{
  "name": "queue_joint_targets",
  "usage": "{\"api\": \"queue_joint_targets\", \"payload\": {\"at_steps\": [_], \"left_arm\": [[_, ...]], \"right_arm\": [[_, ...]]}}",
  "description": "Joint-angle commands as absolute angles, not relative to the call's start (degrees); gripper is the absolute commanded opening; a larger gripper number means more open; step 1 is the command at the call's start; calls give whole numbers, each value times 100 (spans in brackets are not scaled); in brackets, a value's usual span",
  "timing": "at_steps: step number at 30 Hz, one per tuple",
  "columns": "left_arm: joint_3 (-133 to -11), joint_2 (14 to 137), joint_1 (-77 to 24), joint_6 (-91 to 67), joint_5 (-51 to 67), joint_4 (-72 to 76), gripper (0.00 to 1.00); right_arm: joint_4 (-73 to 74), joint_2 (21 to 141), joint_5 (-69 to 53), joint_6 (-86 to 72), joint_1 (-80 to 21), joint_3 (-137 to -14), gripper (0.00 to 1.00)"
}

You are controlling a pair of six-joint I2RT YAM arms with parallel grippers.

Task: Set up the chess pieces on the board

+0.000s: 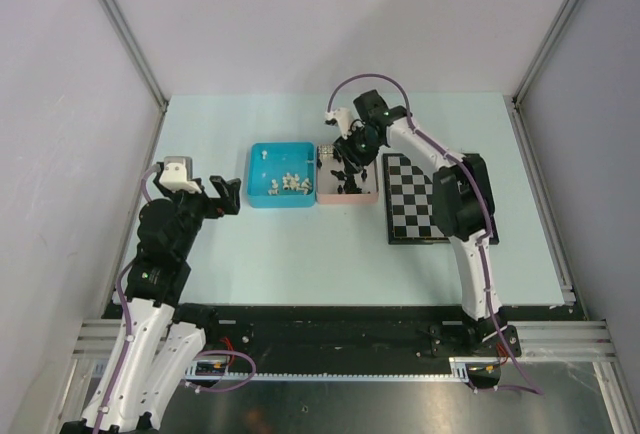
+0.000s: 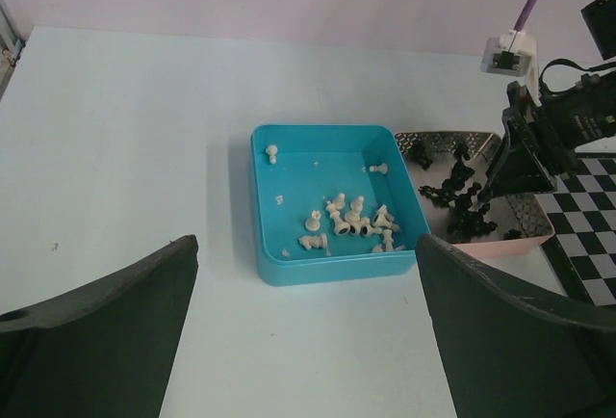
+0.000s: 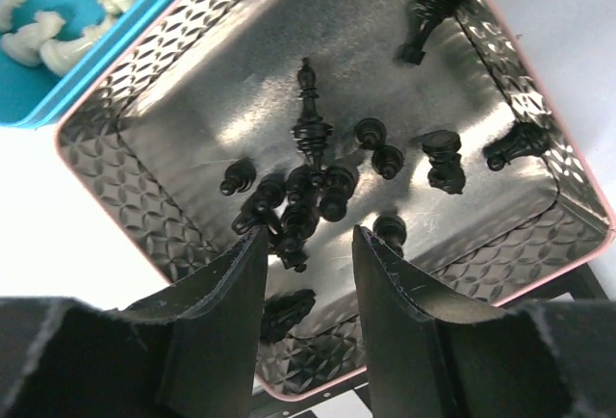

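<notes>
My right end effector (image 3: 306,245) hung over the pink tray (image 3: 125,158), fingers (image 3: 226,293) narrowed w/ a gap left. The heap of black pieces (image 3: 308,196) lay just above the tips in the wrist view, one piece btwn them. Couldn't tell if it was gripped, nor its long axis: too tangled. A tall piece (image 3: 310,115) lay top-to-bottom in frame. Left end effector (image 2: 303,245) was wide, empty, over the worktop (image 1: 300,274), facing the white pieces (image 2: 351,221) in the blue tray (image 2: 327,269). The top and left wrist views showed the board (image 1: 415,209), right of the pink tray, no pieces on visible squares; right arm nearer.
</notes>
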State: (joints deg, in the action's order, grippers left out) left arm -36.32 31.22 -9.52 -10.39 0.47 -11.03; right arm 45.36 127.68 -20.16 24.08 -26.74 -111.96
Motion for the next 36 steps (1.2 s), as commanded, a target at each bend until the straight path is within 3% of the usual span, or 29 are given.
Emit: {"api": "queue_joint_targets", "payload": {"at_steps": [1,19,31,36], "left_arm": [[-3595,3103,-975,-870,167,-949,100],[-3604,3182,-967,-853,202,-958,100],[-3595,3173,-967,-853,185,-958,100],[-3595,3173,-976,-852,193,-949,100]], "right_arm": [[4562,13016,-1697,2382,-2646,-11680,45],[4693,13509,-1705,2347,-2663,-12102,36],[4632,13290,-1714,2461,-2654,-12085,9],[4614,13000,-1749,2522,-2654,-12041,7]]}}
